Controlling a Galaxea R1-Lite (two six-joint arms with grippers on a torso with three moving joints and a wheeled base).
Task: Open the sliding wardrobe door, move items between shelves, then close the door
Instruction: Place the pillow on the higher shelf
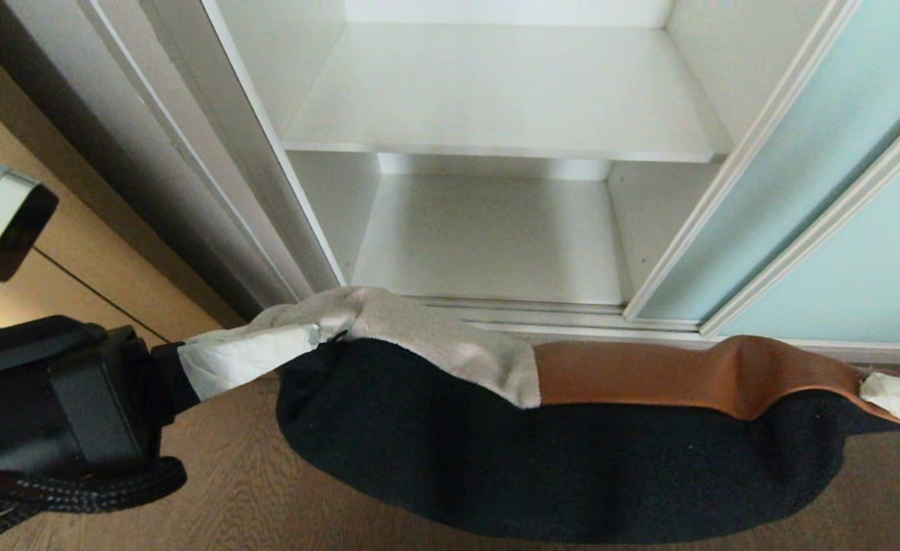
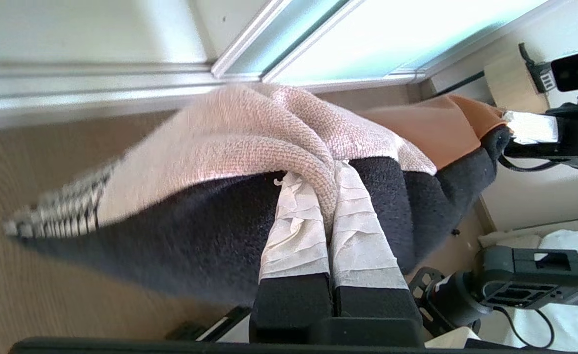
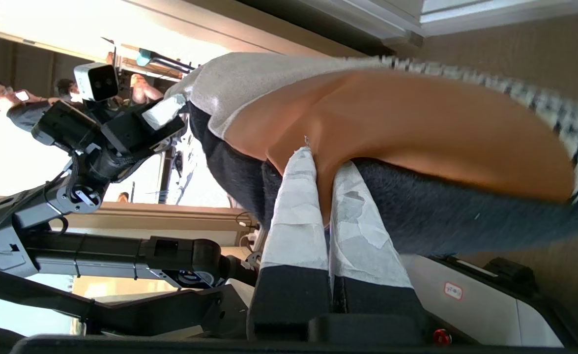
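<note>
Square patchwork cushion [image 1: 542, 428], rust-orange, off-white, black-backed, slung low before open wardrobe. Left pincer [image 1: 308, 340] and right pincer [image 1: 875, 386] both clamped tight on opposite corners. Best kept level, taut, fed squarely onto white shelf board [image 1: 496, 99].

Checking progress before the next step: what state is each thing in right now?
sliding wardrobe door: slid open to the right.
cushion: held up in front of the wardrobe, pinched at both ends.
left gripper: shut on the cushion's off-white end.
right gripper: shut on its rust-orange end.
upper shelf: bare.
lower shelf: bare.
</note>
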